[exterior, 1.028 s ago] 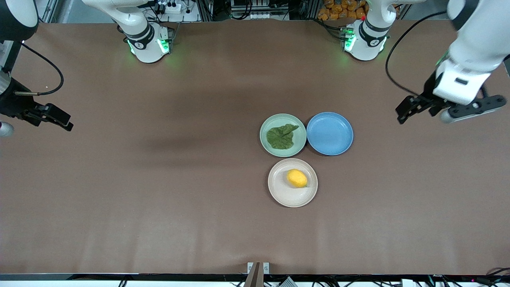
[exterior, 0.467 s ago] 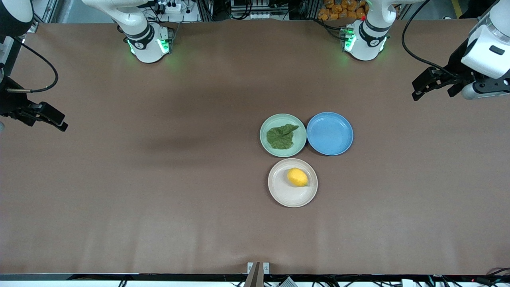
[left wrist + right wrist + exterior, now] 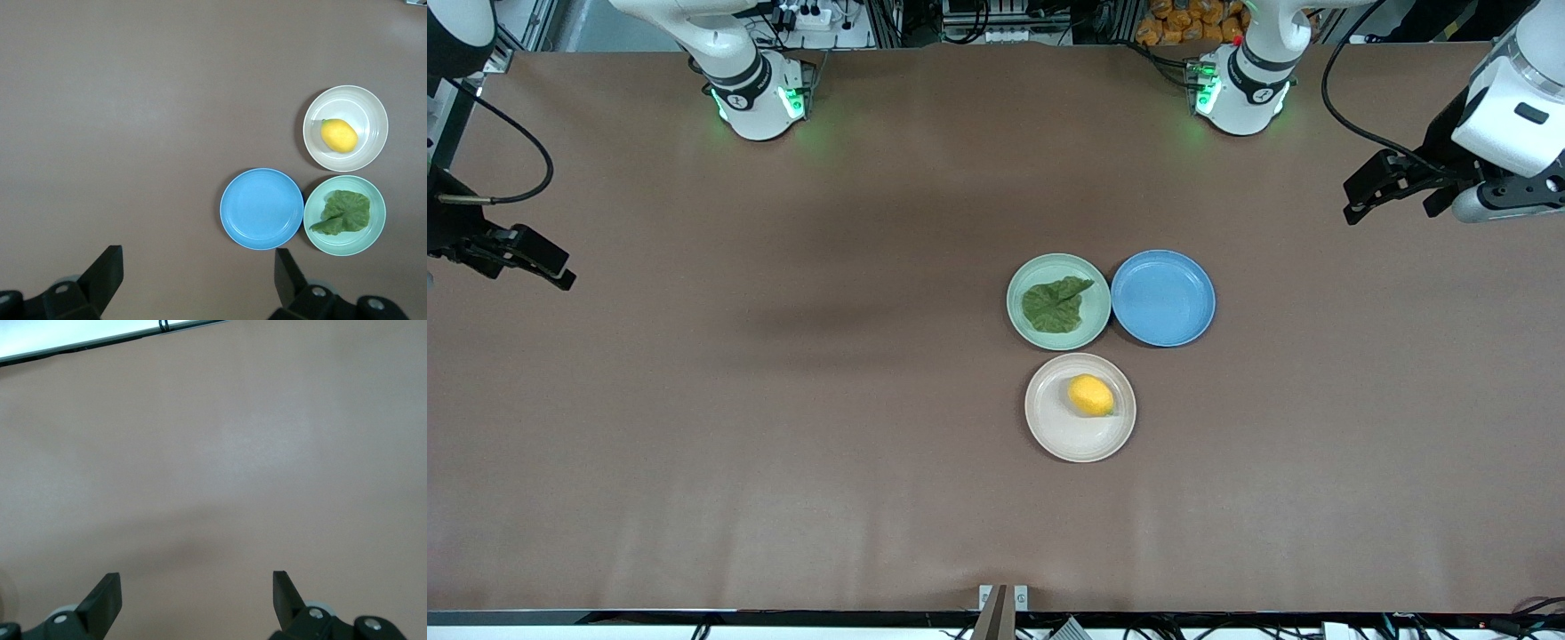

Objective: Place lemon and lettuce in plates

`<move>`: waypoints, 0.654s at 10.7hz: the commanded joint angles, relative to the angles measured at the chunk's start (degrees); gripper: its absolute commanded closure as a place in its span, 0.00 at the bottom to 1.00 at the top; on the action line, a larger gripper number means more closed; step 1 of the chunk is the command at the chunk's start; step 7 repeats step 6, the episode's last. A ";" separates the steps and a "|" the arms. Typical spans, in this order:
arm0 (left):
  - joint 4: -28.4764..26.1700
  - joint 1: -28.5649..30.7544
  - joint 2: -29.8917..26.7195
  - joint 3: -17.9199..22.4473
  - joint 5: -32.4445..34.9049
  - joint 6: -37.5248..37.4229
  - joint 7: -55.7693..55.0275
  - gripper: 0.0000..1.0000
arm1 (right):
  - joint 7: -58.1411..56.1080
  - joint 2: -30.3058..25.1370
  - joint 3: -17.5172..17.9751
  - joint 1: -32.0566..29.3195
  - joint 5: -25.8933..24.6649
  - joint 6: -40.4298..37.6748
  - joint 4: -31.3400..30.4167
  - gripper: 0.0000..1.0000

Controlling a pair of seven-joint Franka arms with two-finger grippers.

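Note:
The lemon (image 3: 1090,396) lies in the beige plate (image 3: 1055,434), the plate nearest the front camera. The lettuce (image 3: 1055,304) lies flat in the mint green plate (image 3: 1024,280). The left wrist view shows the lemon (image 3: 339,135) in the beige plate (image 3: 370,113) and the lettuce (image 3: 344,212) in the mint plate (image 3: 373,237). My left gripper (image 3: 1360,203) is open and empty, high over the table's left-arm end; its fingers frame bare table in its wrist view (image 3: 197,272). My right gripper (image 3: 551,267) is open and empty over the right-arm end, over bare table (image 3: 196,593).
An empty blue plate (image 3: 1163,297) sits beside the mint plate toward the left arm's end, touching it; it also shows in the left wrist view (image 3: 261,208). The arm bases (image 3: 756,98) stand at the table's edge farthest from the front camera.
The left arm has risen and drawn away toward its end of the table, then nearly stopped. The right gripper has drifted slightly outward. Lemon, lettuce and plates have not moved.

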 commanded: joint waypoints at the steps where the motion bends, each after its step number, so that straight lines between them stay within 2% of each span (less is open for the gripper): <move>1: 2.17 0.39 0.69 -0.15 -0.35 -1.57 1.29 0.00 | -0.67 -0.72 0.08 0.63 0.84 -7.99 2.12 0.00; 2: 2.17 0.39 0.69 -0.15 -0.35 -1.57 1.37 0.00 | -0.67 -0.72 0.08 0.63 0.84 -10.57 2.57 0.00; 7: 2.25 0.39 0.69 0.03 -0.35 -1.57 1.20 0.00 | -1.01 -0.46 -0.10 0.19 0.92 -10.59 3.54 0.00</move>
